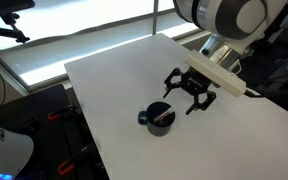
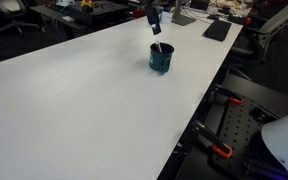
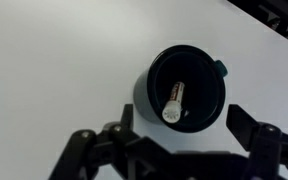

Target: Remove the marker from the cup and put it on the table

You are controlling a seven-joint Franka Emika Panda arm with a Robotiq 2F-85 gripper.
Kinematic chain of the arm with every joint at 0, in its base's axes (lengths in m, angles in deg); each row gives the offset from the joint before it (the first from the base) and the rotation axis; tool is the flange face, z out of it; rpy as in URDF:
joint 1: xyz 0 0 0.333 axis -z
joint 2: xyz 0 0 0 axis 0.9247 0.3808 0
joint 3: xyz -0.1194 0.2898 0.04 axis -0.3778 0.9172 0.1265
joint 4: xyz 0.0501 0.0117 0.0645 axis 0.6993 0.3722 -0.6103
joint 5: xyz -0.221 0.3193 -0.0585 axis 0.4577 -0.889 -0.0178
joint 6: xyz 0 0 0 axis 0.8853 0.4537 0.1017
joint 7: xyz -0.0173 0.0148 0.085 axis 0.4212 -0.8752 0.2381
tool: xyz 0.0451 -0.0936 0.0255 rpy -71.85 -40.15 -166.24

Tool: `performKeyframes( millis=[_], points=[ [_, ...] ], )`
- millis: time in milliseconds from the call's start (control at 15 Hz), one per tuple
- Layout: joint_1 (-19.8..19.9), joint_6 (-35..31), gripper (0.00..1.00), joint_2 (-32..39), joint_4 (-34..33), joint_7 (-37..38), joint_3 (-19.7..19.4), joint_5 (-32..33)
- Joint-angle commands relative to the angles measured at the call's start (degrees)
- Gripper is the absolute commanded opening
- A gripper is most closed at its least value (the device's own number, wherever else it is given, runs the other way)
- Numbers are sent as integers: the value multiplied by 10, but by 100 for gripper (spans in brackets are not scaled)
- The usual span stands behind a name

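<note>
The dark teal cup (image 1: 157, 119) stands upright on the white table (image 1: 114, 80), its small handle to one side. It also shows in another exterior view (image 2: 161, 58) and in the wrist view (image 3: 187, 90). The marker (image 3: 174, 102) leans inside the cup, pale end up; it also shows in an exterior view (image 1: 163, 116) and pokes above the rim in the other (image 2: 158, 46). My gripper (image 1: 189, 93) hovers above and just beside the cup, fingers spread wide and empty. In the wrist view the open fingers (image 3: 184, 132) frame the cup's near rim.
The table's edges run close to the cup (image 2: 224, 60). Black equipment with orange clamps (image 1: 59, 125) sits below the table edge. Desks and clutter (image 2: 194, 12) stand beyond the far side.
</note>
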Motion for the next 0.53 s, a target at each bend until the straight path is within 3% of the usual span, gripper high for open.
performKeyframes(
  millis=[0,333,467],
  points=[
    [3,-6,100,-10,19,-8,3,3],
    [3,-5,100,-7,24,-8,4,3],
    [3,-5,90,-6,26,-9,4,4]
  ],
)
